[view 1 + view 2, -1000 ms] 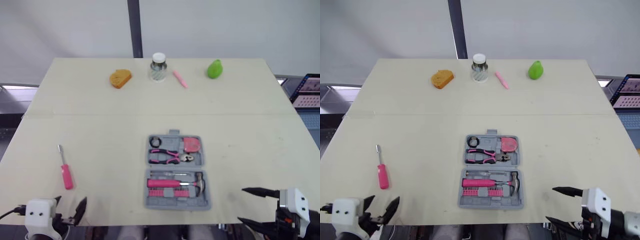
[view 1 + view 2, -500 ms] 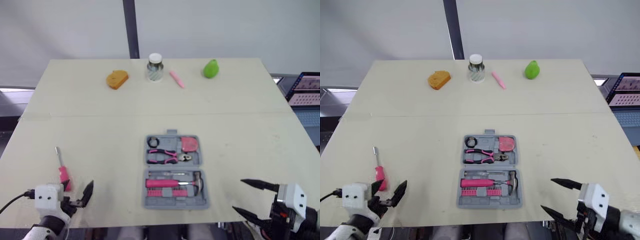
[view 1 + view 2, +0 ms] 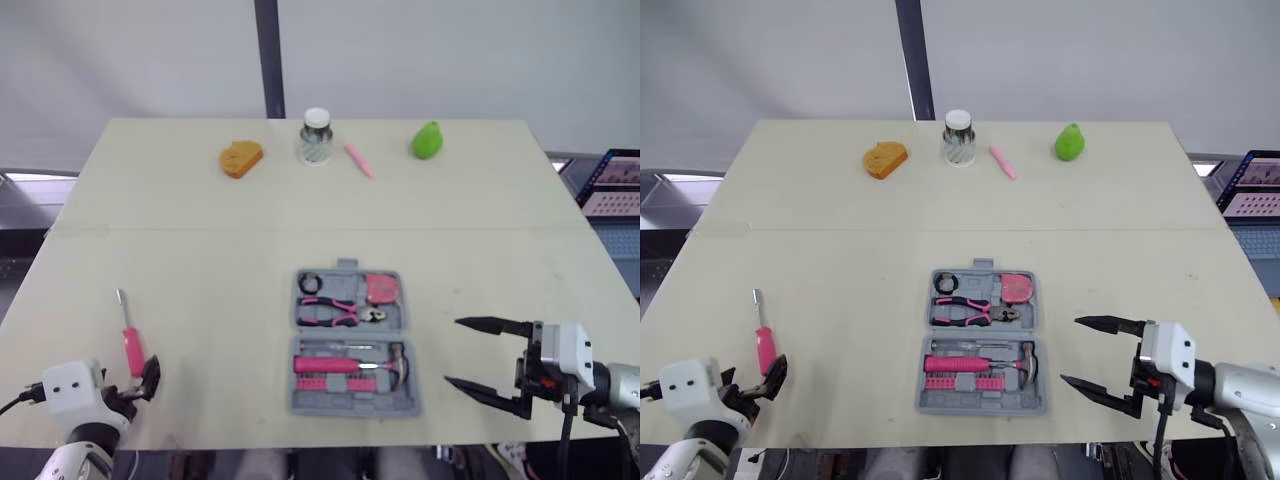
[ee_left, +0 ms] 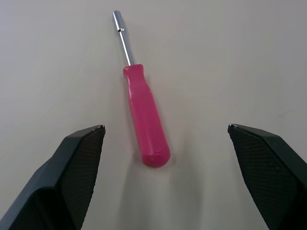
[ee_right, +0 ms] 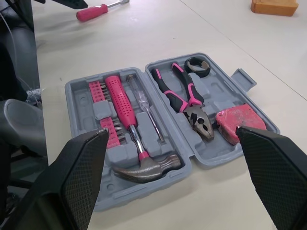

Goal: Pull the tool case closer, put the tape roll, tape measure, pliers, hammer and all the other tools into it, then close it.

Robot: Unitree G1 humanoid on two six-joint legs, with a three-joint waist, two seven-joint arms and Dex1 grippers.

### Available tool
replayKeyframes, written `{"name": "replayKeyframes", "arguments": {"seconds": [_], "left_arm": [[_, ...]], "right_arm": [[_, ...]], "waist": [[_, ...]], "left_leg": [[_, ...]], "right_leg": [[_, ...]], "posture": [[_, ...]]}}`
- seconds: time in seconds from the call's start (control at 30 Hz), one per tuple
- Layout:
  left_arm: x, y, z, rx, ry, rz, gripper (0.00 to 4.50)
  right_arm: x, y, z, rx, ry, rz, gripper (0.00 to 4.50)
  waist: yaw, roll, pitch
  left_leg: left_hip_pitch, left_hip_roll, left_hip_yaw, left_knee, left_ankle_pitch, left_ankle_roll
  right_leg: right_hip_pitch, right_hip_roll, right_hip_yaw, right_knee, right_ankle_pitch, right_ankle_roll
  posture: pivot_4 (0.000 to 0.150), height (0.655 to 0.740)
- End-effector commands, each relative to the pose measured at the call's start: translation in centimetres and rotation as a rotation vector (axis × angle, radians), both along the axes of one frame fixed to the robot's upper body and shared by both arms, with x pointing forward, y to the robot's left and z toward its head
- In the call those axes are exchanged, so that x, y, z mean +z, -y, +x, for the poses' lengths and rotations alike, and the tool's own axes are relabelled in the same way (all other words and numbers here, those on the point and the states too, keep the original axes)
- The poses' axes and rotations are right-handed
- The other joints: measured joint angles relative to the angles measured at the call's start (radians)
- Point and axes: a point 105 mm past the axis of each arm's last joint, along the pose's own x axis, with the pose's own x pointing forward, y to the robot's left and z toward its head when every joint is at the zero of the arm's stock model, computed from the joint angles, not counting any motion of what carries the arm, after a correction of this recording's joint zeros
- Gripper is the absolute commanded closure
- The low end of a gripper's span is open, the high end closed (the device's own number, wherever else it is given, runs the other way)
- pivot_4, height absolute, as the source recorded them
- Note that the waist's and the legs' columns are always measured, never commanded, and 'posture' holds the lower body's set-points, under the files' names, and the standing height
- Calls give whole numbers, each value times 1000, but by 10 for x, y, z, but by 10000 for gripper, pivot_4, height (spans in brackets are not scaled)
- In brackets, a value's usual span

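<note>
The grey tool case lies open near the table's front edge. It holds a black tape roll, pink pliers, a pink tape measure, a hammer and pink bits. A pink-handled screwdriver lies alone on the table at the front left. My left gripper is open just behind the handle's end, touching nothing. Just right of the case, my right gripper is open and empty, pointing at it.
Along the far edge stand an orange block, a glass jar, a pink marker and a green pear-shaped object. A laptop sits beyond the table's right side. Bare tabletop separates the screwdriver from the case.
My right gripper has risen over the front edge and moved left, close to the case's right side. The left gripper has moved forward to the screwdriver's handle end.
</note>
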Motion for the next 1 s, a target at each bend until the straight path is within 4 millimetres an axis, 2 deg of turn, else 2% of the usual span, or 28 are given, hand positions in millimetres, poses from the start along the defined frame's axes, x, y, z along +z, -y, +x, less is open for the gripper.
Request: {"name": "replayKeyframes", "arguments": {"seconds": [0.03,0.33,0.73,1.0], "left_arm": [[12,-9,3,54,15,51,1026],[15,-9,30,97,20,32,1026],[3,-23,56,144,-75,0,1026],[-14,-31,58,150,-135,-9,1026]], "right_arm": [[2,-1,2,17,9,-6,0],[2,0,4,5,19,-14,0],[1,-2,2,-45,27,3,0],[2,1,1,-63,31,-5,0]], "waist": [[0,0,0],[0,0,0],[0,-1,0],[0,-1,0]], "left_leg": [[0,0,0,0,0,0],[0,0,0,0,2,-2],[1,-1,0,0,4,-3],[1,-1,0,0,5,-4]], "right_leg": [[0,0,0,0,0,0],[0,0,0,3,0,0],[-1,1,0,7,0,1],[-3,1,1,9,0,1]], "posture": [[1500,6950],[1500,6950],[1500,6950],[1500,6950]]}}
